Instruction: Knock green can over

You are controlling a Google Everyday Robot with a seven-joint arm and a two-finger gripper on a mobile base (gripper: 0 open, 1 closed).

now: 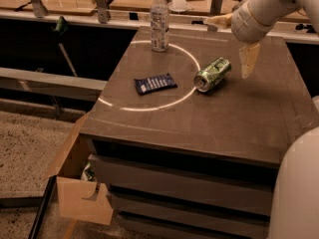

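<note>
Green can (213,74) lies on its side on the dark table (234,118), right of the middle, silver top facing the front-left. Just above and right of it hangs the gripper (233,40), its 2 fingers (248,59) spread wide, holding nothing. A dark blue packet (155,83) lies left of the can, and 1 clear bottle (159,20) stands upright near the back edge.
</note>
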